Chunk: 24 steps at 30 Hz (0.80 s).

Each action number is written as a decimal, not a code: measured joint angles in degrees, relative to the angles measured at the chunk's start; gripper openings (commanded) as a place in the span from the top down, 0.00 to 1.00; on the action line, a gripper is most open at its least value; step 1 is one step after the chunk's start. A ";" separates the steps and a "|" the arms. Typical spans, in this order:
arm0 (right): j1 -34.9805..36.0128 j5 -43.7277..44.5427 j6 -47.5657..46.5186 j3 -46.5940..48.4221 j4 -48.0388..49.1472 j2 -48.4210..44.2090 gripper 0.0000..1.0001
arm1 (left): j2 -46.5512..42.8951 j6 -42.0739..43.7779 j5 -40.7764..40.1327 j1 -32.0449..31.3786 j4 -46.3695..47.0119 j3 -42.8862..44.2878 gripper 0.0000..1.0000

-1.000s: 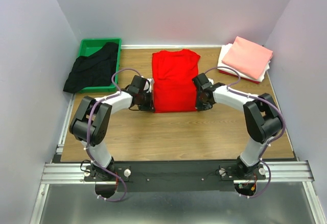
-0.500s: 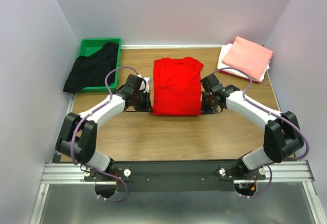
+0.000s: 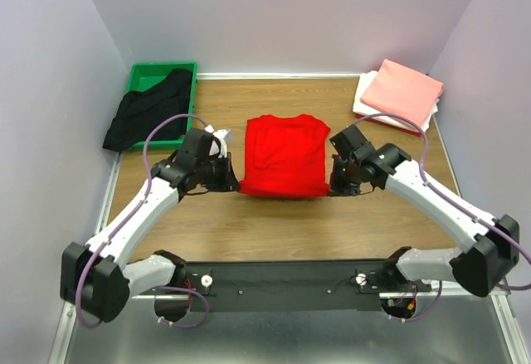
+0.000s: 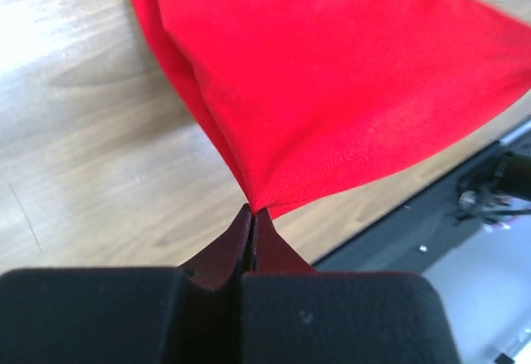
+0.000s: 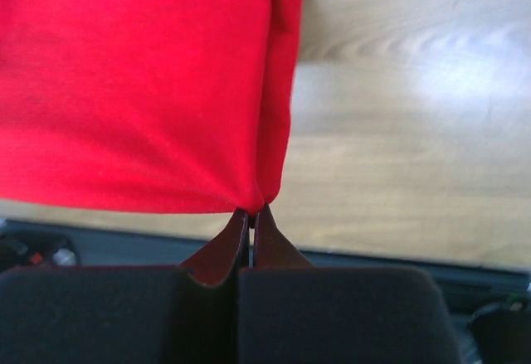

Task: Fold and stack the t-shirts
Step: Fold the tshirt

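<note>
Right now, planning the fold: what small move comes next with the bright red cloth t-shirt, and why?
The left gripper and right gripper are each shut on a near corner of the bright red cloth t-shirt, otherwise lying flat; so probably keep drawing both lifted corners toward the near side of the table.

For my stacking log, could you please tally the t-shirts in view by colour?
red t-shirt: 1
black t-shirt: 1
salmon-pink t-shirt: 1
white t-shirt: 1
Total: 4
Not counted: a red edge under the folded pile, which cannot be identified.
</note>
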 measured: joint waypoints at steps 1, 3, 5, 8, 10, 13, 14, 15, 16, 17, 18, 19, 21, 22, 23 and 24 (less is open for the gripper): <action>0.87 0.09 0.79 0.35 -0.74 -0.87 1.00 | -1.09 -0.31 0.07 -0.09 -0.50 0.00 1.00; 3.56 0.52 4.15 1.40 -3.45 -2.97 1.00 | -3.89 -1.42 0.44 -0.13 -2.19 -0.02 1.00; 5.90 0.90 6.67 2.58 -5.97 -4.24 1.00 | -6.54 -2.73 0.90 -0.13 -3.93 -0.02 1.00; 7.08 2.19 9.55 5.40 -8.76 -4.92 1.00 | -9.14 -4.37 1.16 -0.13 -5.90 0.04 1.00; 7.06 4.24 10.84 7.30 -9.03 -4.92 1.00 | -9.46 -5.31 1.18 -0.13 -6.58 0.63 1.00; 7.10 7.87 12.55 9.57 -9.33 -4.44 1.00 | -9.05 -6.16 1.16 -0.13 -6.64 1.77 1.00; 7.10 8.98 12.87 10.21 -9.38 -4.17 1.00 | -8.68 -6.47 1.16 -0.13 -6.38 2.34 1.00; 7.10 10.12 13.27 10.69 -9.40 -3.93 1.00 | -8.26 -6.71 1.16 -0.15 -6.08 2.80 1.00; 7.10 11.69 13.77 11.17 -9.38 -3.67 1.00 | -7.89 -6.84 1.16 -0.15 -5.79 3.02 1.00; 7.10 13.11 14.16 11.56 -9.35 -3.48 1.00 | -7.19 -6.97 1.14 -0.15 -5.44 3.45 1.00; 7.10 14.62 14.56 11.69 -9.35 -3.23 1.00 | -6.36 -7.13 1.16 -0.15 -4.92 3.89 1.00; 7.10 15.67 14.84 11.78 -9.35 -3.06 1.00 | -5.25 -7.30 1.16 -0.20 -4.09 4.33 1.00; 7.10 17.92 15.43 11.85 -9.33 -2.40 1.00 | -3.63 -7.34 1.16 -0.20 -3.10 5.01 1.00; 7.10 18.56 15.61 11.91 -9.31 -2.03 1.00 | -2.89 -7.34 1.14 -0.20 -2.93 5.35 1.00; 7.10 19.50 15.69 12.04 -9.27 -1.60 1.00 | -2.03 -7.34 1.14 -0.20 -2.75 5.88 1.00; 7.13 20.37 15.72 12.20 -9.22 -1.16 1.00 | -1.29 -7.32 1.11 -0.20 -2.38 6.40 1.00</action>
